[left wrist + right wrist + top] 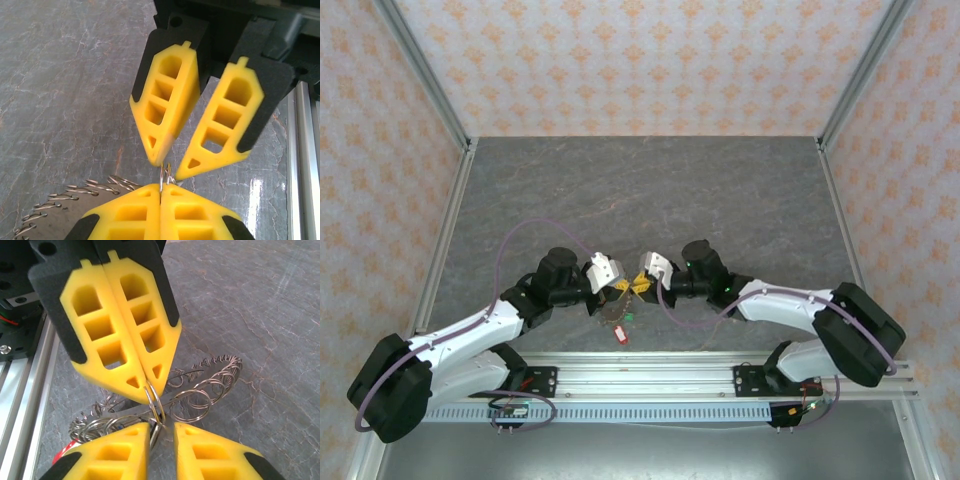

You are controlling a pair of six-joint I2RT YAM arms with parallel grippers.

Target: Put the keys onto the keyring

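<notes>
Near the middle of the table's [650,190] near edge, the left gripper [161,194] is clamped tight on a small wire loop [155,399]. The right gripper [161,429] stands slightly parted around that loop. The ribbed keyring [220,374] is just beyond the fingertips, with the keys [621,331] close by.

Grey marbled tabletop [650,190], orange-patterned walls [640,60], aluminium frame posts [420,70]; lighting seemingly even.
</notes>
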